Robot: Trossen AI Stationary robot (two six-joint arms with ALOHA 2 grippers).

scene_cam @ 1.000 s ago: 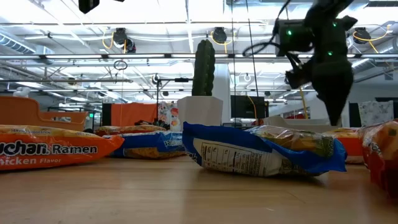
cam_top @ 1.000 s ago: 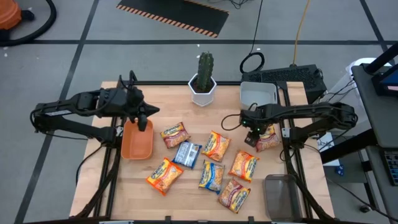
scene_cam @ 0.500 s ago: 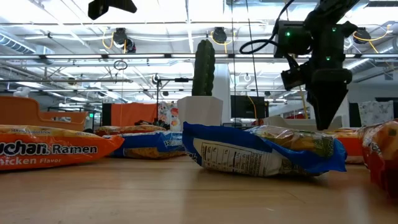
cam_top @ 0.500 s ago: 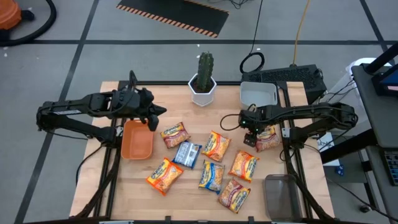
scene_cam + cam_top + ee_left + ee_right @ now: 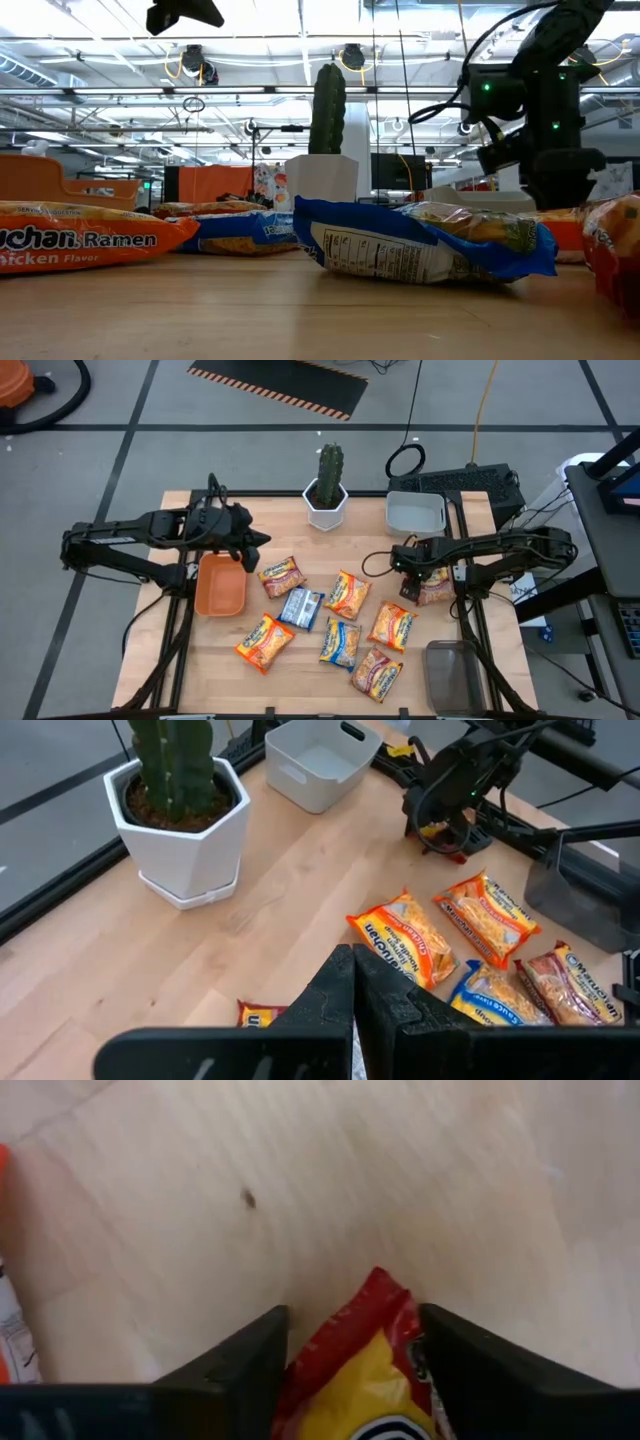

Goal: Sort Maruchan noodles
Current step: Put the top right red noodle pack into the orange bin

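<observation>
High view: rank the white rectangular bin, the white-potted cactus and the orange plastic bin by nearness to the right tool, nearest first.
Measured from the right tool, by the table's right edge:
1. White rectangular bin, just behind it at the back right.
2. White-potted cactus, back centre.
3. Orange plastic bin, far across on the left side.

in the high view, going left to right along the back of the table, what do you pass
left pincer → potted cactus → white bin
</observation>
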